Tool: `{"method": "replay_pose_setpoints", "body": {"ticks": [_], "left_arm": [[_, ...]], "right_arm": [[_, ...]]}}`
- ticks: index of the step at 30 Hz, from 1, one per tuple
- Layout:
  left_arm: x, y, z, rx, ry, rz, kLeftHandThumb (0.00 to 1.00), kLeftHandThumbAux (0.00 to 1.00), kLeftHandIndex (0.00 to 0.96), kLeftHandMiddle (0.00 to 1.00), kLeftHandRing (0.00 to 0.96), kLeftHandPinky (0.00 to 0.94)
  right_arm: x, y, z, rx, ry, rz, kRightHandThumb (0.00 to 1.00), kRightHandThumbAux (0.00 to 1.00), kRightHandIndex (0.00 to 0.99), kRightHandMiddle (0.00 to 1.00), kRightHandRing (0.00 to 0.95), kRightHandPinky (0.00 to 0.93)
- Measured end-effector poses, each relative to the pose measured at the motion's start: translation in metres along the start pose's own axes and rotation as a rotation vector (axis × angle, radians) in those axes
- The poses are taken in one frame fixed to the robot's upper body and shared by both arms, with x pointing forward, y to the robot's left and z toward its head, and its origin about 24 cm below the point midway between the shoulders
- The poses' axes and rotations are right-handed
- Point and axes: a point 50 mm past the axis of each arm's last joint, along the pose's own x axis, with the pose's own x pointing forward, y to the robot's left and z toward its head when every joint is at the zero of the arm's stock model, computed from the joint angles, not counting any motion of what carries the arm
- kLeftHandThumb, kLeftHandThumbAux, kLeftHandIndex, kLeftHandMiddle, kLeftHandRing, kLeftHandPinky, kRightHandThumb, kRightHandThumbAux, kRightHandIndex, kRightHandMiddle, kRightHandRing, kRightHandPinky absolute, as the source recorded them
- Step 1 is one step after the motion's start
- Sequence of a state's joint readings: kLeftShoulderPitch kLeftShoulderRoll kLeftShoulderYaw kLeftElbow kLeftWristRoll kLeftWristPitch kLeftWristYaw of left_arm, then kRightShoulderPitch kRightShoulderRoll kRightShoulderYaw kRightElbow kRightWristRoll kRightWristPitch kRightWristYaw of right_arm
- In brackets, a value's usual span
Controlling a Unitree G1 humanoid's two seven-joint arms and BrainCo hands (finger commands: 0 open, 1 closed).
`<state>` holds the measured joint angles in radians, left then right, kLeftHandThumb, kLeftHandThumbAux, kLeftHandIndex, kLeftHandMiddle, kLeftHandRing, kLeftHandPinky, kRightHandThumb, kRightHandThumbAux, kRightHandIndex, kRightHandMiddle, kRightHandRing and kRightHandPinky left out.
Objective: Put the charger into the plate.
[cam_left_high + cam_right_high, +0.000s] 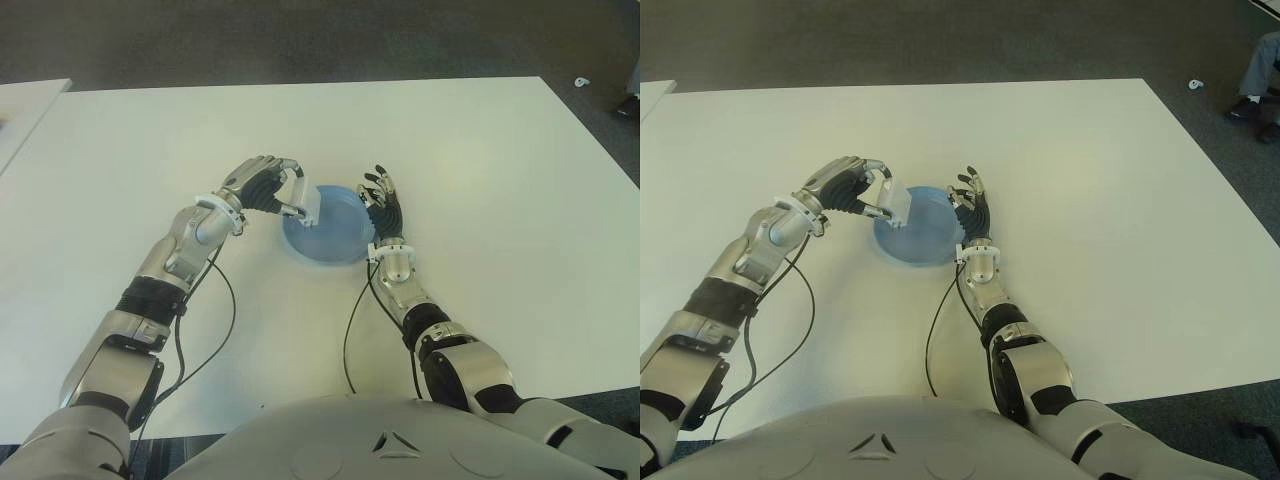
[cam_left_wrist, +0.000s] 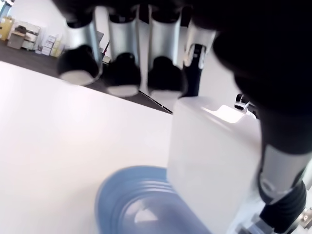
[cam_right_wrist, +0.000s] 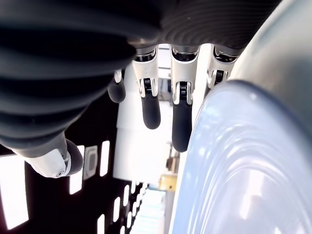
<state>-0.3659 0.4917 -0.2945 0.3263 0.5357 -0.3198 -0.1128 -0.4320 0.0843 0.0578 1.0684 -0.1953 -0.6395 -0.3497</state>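
Observation:
A blue plate (image 1: 335, 232) lies on the white table (image 1: 470, 170) in front of me. My left hand (image 1: 272, 188) is at the plate's left rim, shut on a white block-shaped charger (image 1: 309, 204) held just over that edge. In the left wrist view the charger (image 2: 214, 156) fills the space between thumb and fingers, with the plate (image 2: 131, 204) below it. My right hand (image 1: 382, 200) stands at the plate's right rim with straight, spread fingers and holds nothing; the right wrist view shows the plate's rim (image 3: 234, 146) close against the palm.
Two black cables (image 1: 225, 320) trail from my wrists across the table toward my body. A second white table edge (image 1: 25, 110) shows at far left. A person's foot (image 1: 1260, 95) and a small white object (image 1: 1193, 85) are on the dark floor at far right.

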Motion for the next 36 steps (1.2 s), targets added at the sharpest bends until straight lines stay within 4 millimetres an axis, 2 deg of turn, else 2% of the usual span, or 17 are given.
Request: {"method": "replay_pose_setpoints", "body": {"ticks": [8,17,19,20,21,22,23,26,29,32,36], "left_arm": [[0.006,-0.012,0.005,0.001,0.001,-0.038,0.749,0.696,0.443,0.885,0.870,0.868],[0.007,-0.024,0.001,0.006,0.025,-0.087,0.749,0.697,0.443,0.887,0.871,0.870],[0.007,-0.026,0.001,0.008,0.026,-0.091,0.744,0.693,0.444,0.866,0.849,0.811],[0.007,-0.026,0.001,0.007,0.027,-0.091,0.674,0.594,0.394,0.690,0.678,0.648],[0.006,-0.027,0.000,0.007,0.027,-0.094,0.649,0.559,0.375,0.626,0.616,0.589],[0.006,-0.028,0.000,0.007,0.025,-0.098,0.579,0.490,0.278,0.434,0.429,0.422],[0.006,-0.029,-0.001,0.009,0.021,-0.103,0.533,0.446,0.215,0.310,0.308,0.315],[0.004,-0.030,-0.002,0.020,0.008,-0.121,0.436,0.325,0.074,0.103,0.107,0.124],[0.001,-0.030,-0.005,0.057,-0.003,-0.142,0.383,0.237,0.024,0.033,0.035,0.040],[-0.001,-0.027,-0.008,0.096,-0.012,-0.158,0.332,0.169,0.007,0.010,0.011,0.013],[-0.002,-0.023,-0.009,0.142,-0.028,-0.171,0.300,0.131,0.001,0.002,0.002,0.003]], "right_arm": [[-0.001,0.003,0.000,0.007,0.002,0.002,0.042,0.479,0.000,0.206,0.310,0.215],[-0.001,0.004,0.001,0.008,0.001,-0.004,0.043,0.480,0.000,0.206,0.309,0.203],[-0.001,0.005,0.001,0.009,0.001,-0.004,0.044,0.478,0.000,0.204,0.307,0.203],[-0.001,0.005,0.001,0.010,0.001,-0.004,0.044,0.476,0.000,0.204,0.308,0.208],[-0.001,0.005,0.001,0.010,0.001,-0.004,0.044,0.475,0.000,0.203,0.308,0.210],[-0.001,0.005,0.001,0.010,0.001,-0.005,0.043,0.473,0.000,0.204,0.309,0.213],[-0.001,0.005,0.001,0.010,0.000,-0.006,0.042,0.472,0.000,0.204,0.310,0.216],[-0.002,0.006,0.001,0.008,-0.001,-0.007,0.041,0.467,0.000,0.202,0.313,0.234],[-0.002,0.006,0.001,0.006,-0.001,-0.009,0.040,0.464,0.000,0.201,0.317,0.251],[-0.002,0.006,0.001,0.004,0.001,-0.011,0.041,0.463,0.000,0.199,0.318,0.257],[-0.002,0.006,0.001,0.003,0.001,-0.012,0.046,0.463,0.000,0.193,0.314,0.256]]}}
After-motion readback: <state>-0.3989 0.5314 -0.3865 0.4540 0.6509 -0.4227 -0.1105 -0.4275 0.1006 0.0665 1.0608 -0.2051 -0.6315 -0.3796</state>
